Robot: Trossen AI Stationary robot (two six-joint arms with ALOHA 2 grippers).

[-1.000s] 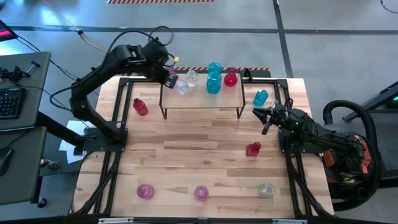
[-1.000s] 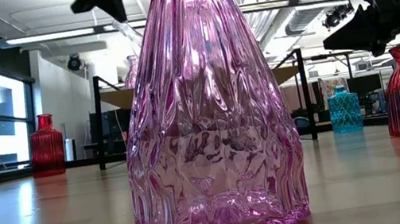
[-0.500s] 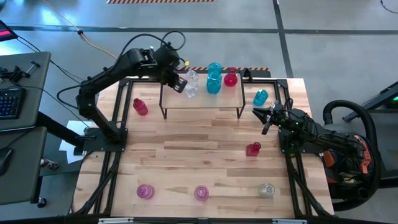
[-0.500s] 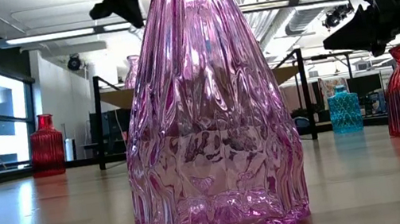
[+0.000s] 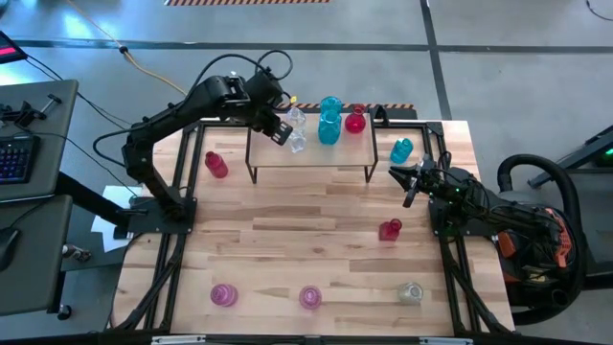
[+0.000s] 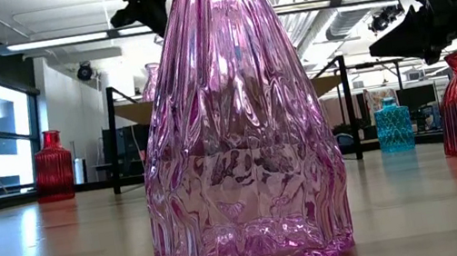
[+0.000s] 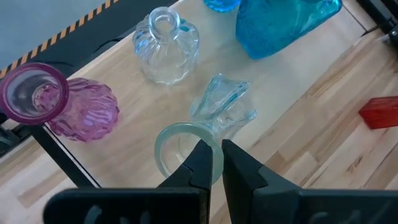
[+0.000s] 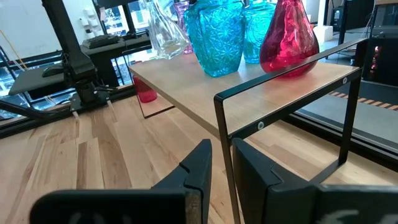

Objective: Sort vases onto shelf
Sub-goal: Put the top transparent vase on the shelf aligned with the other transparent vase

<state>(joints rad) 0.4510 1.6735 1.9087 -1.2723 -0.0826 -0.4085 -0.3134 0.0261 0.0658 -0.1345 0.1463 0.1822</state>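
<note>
The shelf (image 5: 311,158) stands at the table's far side and carries a clear vase (image 5: 295,117), two teal vases (image 5: 329,126), a red vase (image 5: 355,120) and a pink vase (image 7: 68,106) at its left corner. My left gripper (image 5: 281,129) is over the shelf's left part, shut on another clear vase (image 5: 295,143). My right gripper (image 5: 407,187) waits slightly open above the table, right of the shelf, holding nothing. My left gripper pinches the clear vase's flared rim (image 7: 186,134) at its near edge, coming from above and pointing down. The vase hangs tilted below the fingers (image 7: 200,163), body (image 7: 225,106) over the shelf board. Whether its base touches the board I cannot tell.
Loose vases stand on the table: red (image 5: 216,164) left of the shelf, teal (image 5: 401,150) and red (image 5: 390,229) on the right, two pink (image 5: 223,294) (image 5: 310,297) and one clear (image 5: 410,292) along the near edge. The table's middle holds nothing.
My left gripper, still shut on the clear vase, has moved toward the table's right, from the shelf's left edge to over its board, and the vase has travelled with it next to the standing clear vase.
</note>
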